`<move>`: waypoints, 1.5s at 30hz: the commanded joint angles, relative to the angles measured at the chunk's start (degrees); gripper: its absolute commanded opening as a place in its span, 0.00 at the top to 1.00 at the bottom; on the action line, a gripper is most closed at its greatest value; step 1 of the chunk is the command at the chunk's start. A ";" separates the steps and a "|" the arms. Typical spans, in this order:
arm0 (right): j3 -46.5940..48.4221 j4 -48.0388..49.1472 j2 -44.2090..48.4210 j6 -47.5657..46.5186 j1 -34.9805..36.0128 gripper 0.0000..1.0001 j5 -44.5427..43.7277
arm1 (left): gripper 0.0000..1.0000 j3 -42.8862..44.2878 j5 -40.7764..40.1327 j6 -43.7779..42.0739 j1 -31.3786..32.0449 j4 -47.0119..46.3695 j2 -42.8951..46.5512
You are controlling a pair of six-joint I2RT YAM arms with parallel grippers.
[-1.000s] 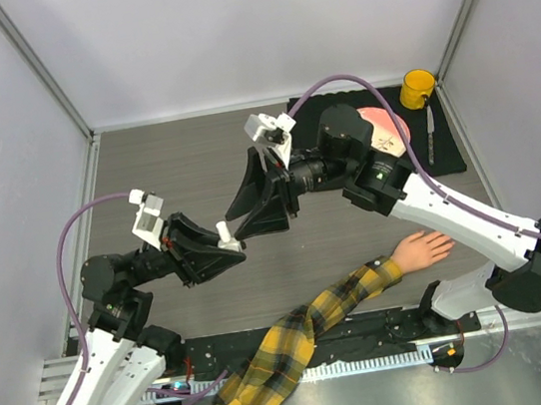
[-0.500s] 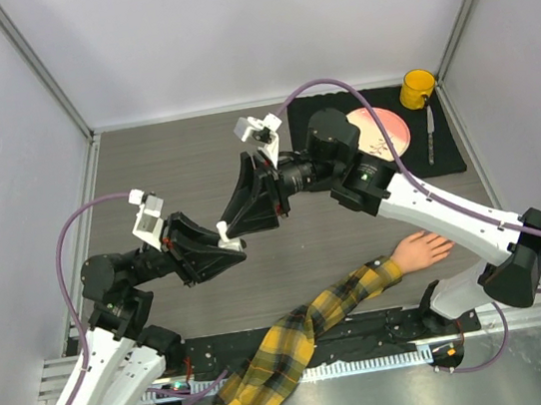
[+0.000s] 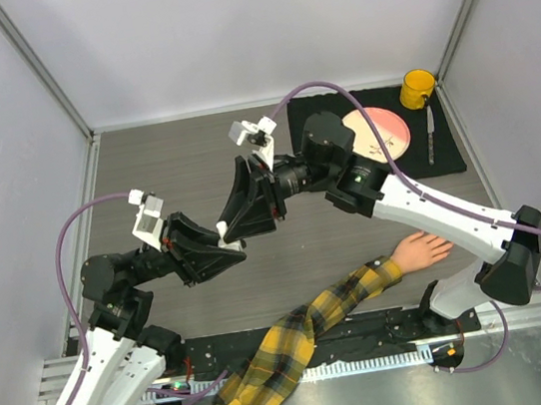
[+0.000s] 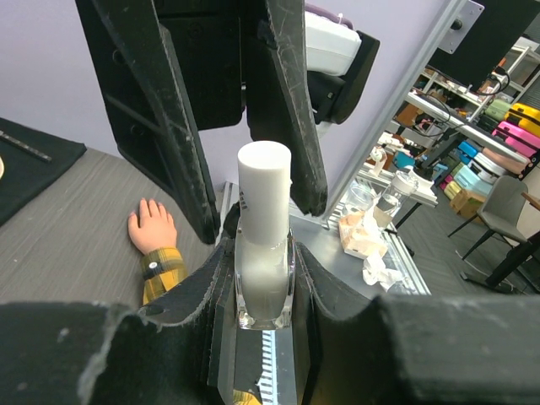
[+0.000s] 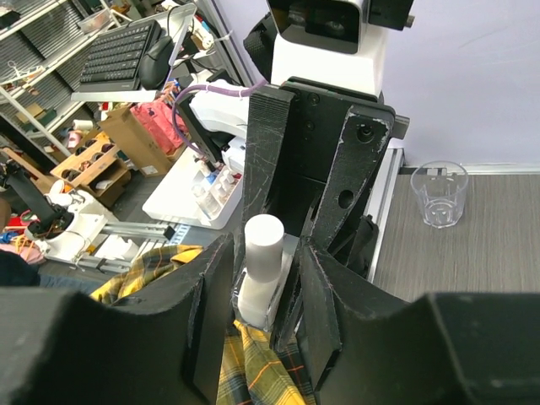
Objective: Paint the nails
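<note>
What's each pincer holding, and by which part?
Left pincer clamps the small clear bottle by its body, below the white cap. Right pincer straddles the cap, jaws open, gripping nothing.

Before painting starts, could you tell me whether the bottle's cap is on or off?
On: the white cap sits atop the clear bottle.

Nothing legible anywhere on this one, folks: the small clear bottle with a white cap (image 4: 263, 253) shows faint dark print, far too tiny to read.
</note>
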State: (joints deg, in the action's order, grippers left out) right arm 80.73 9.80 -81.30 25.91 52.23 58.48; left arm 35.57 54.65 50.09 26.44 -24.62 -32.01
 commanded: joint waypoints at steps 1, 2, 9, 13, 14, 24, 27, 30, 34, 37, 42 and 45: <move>0.22 2.33 -0.53 0.11 0.94 0.58 0.41 | 1.00 2.66 -0.07 -0.78 -0.16 -3.06 0.28; 0.04 2.33 -0.53 0.10 1.03 0.59 0.32 | 1.00 2.66 -0.07 -0.69 -0.24 -3.06 0.37; -0.13 1.71 -0.53 -0.78 1.56 0.72 -0.30 | 1.00 2.40 -0.25 -0.95 -0.16 -2.71 0.72; -0.22 0.31 -0.53 -1.83 1.65 0.94 -0.47 | 1.00 2.57 -0.86 -1.83 -0.16 -1.66 1.25; -0.22 0.04 -0.44 -2.00 1.65 1.00 -0.47 | 1.00 2.66 -1.04 -2.70 -0.24 -0.87 1.51; 2.15 -9.44 -2.37 -10.78 2.09 1.00 -3.71 | 1.00 9.23 -8.76 -15.84 -0.16 15.50 2.39; 4.61 -20.15 -2.81 -16.58 3.14 0.99 -17.99 | 1.00 12.58 -17.81 -26.48 -0.24 23.54 2.83; 9.52 -29.29 -4.83 -20.11 15.58 1.00 -70.77 | 1.00 12.60 -29.22 -32.83 -0.16 22.70 2.04; 19.45 -36.44 -15.19 -6.59 30.19 1.00 -116.53 | 1.00 9.00 -36.80 -36.55 -0.16 14.47 -1.20; 25.15 -38.27 -21.70 -6.14 34.52 1.00 -123.68 | 1.00 8.02 -38.40 -35.76 -0.16 10.74 -2.62; 26.23 -36.96 -22.76 -5.87 34.70 1.00 -119.66 | 1.00 7.41 -37.17 -34.71 -0.07 10.73 -1.74; 25.53 -36.17 -22.24 -6.66 34.70 0.95 -115.44 | 1.00 7.14 -34.89 -33.13 -0.16 12.84 -0.60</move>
State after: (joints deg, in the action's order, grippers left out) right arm 107.79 -22.00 -99.88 17.54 82.74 -62.54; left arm 40.93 22.35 14.63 26.13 -1.56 -33.28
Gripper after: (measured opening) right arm 0.211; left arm 0.292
